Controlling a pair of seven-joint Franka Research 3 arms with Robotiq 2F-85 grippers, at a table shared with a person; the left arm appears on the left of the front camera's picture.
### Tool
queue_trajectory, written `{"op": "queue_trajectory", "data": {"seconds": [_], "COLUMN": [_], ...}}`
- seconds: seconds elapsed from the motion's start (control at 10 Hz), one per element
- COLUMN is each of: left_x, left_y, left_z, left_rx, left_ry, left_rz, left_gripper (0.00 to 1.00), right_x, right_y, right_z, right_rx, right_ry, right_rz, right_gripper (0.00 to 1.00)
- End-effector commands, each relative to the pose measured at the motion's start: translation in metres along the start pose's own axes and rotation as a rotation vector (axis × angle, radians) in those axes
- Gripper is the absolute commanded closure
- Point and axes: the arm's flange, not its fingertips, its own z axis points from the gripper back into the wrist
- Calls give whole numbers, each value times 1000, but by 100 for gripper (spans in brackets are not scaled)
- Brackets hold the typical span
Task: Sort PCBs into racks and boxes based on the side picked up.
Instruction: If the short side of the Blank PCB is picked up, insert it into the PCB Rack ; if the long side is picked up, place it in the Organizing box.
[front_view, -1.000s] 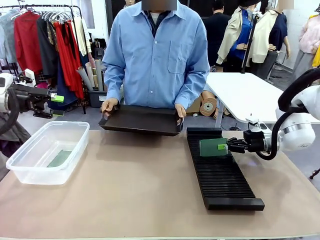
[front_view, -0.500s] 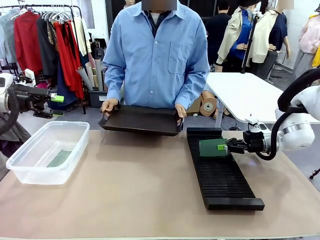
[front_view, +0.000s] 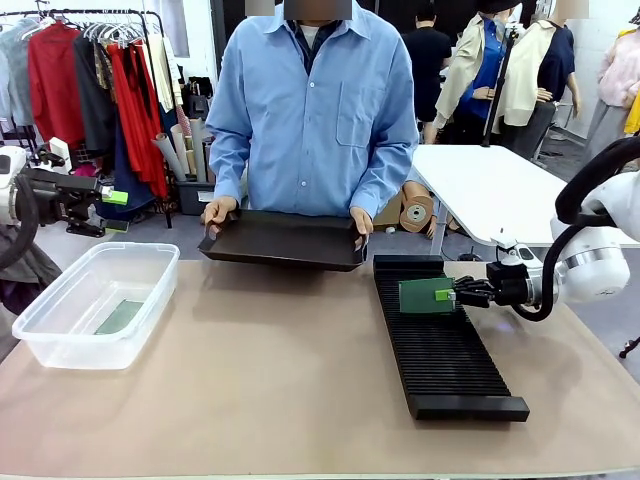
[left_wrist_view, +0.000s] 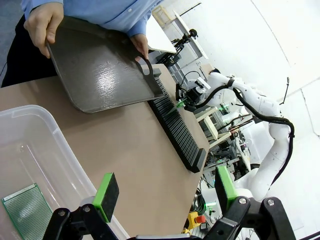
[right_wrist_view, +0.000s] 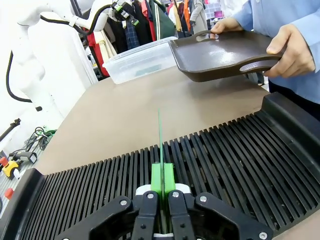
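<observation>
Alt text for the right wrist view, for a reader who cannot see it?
The right gripper holds a green PCB upright, edge-on, over the slotted black rack. Beyond, a person's hands tilt a black tray beside a clear box.

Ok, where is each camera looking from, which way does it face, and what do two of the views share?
Front: fixed between the arms, facing across the table at the person holding the tray; right gripper grips a PCB over the rack.
Left wrist: above the box, looking along the open left gripper across the table.
Right wrist: low over the rack, looking along its shut gripper at the edge-on PCB.
All share tray, rack and box.
</observation>
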Motion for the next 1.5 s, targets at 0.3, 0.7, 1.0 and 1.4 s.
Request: {"op": "queue_trajectory", "data": {"seconds": [0.3,0.7,1.0,1.4], "left_x": [0,0,0,0], "left_y": [-1,-1,-1,-1], "left_z": [1,1,1,1], "left_rx": [5,5,5,5], "left_ry": [4,4,4,4], "left_rz": [-3,-3,-3,-3], "left_gripper": [0,0,0,0], "right_x": [1,-3,-6,-13], "right_y": [0,-4,-1,-8], "right_z": [0,2,1,0], "right_rx": [-4,-16,-22,-4], "right_ry": [3,-4,0,12], "right_rz": [2,5,17,43], "right_gripper": [100,100,100,100]}}
